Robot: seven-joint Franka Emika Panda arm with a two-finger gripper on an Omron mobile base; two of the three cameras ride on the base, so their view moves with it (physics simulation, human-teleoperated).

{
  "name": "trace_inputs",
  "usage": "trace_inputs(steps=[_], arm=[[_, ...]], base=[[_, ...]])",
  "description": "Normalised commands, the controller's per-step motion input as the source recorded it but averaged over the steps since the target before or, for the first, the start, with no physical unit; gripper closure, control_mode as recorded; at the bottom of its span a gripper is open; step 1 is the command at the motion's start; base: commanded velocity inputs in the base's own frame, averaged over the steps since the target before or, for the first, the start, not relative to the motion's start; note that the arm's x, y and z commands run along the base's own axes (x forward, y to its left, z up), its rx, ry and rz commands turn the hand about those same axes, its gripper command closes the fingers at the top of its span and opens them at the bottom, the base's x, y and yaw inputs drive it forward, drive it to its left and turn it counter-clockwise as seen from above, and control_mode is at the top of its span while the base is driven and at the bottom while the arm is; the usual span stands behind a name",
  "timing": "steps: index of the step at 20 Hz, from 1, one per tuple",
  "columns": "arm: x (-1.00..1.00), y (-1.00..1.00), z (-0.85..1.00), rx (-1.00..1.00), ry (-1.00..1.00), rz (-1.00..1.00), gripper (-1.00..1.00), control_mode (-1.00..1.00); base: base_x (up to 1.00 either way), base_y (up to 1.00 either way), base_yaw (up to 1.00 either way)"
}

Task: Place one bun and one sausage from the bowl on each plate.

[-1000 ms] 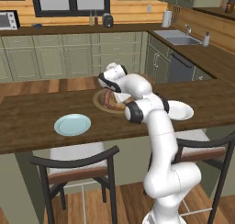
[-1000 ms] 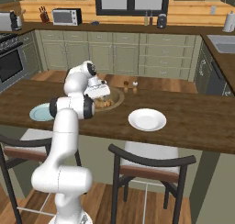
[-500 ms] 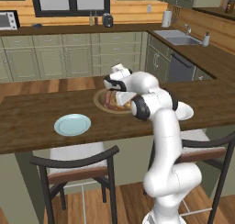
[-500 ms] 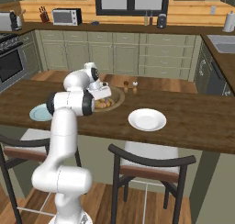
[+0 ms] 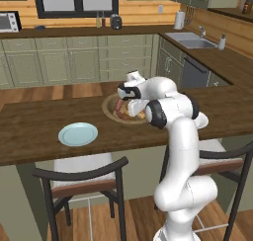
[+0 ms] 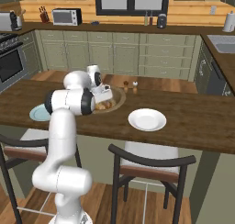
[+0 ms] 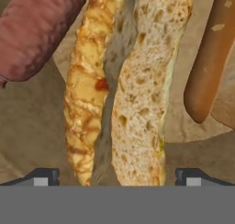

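Golden-orange oblong bun [image 7: 124,94], split along its length, is lying in the wide shallow tan wooden-looking bowl [image 5: 109,109], directly ahead of the pincer [image 7: 117,176], whose two dark tips are standing wide apart on either side of the roll. A slim reddish-brown sausage [image 7: 39,32] is lying just beside the bun on one side, and a second, browner sausage [image 7: 209,58] is resting on the other. The bowl is sitting on a dark wooden counter [image 6: 193,120]; the white arm is bending down over it. A small flat light blue plate [image 5: 78,134] is lying well apart from the bowl toward one end of the counter, and a small flat white plate [image 6: 147,120] is lying near the bowl on its other side. Two small shakers [image 6: 130,86] are standing just behind the bowl. Black-framed chairs [image 6: 149,165] are standing at the counter's near edge, and sage-green cabinets [image 5: 79,62] are lining the far wall under a window.
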Motion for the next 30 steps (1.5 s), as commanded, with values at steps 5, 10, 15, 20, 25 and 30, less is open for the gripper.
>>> trace_inputs(steps=[5,10,15,20,25,30], arm=[[0.05,-0.16,-0.3,0.11,0.0,-0.1,1.0,-1.0],[-0.2,-0.11,0.27,0.02,-0.03,0.0,1.0,-1.0],[-0.99,-0.7,0.99,0.08,-0.33,-0.11,1.0,-1.0],[-1.0,-0.96,0.66,0.02,-0.46,-0.04,1.0,-1.0],[-0.89,-1.0,0.17,0.03,-0.31,-0.07,1.0,-1.0],[-0.18,-1.0,-0.12,0.0,0.02,-0.23,1.0,-1.0]], base=[[0.0,0.0,0.0],[0.0,0.0,0.0],[0.0,0.0,0.0],[0.0,0.0,0.0],[0.0,0.0,0.0],[0.0,0.0,0.0]])
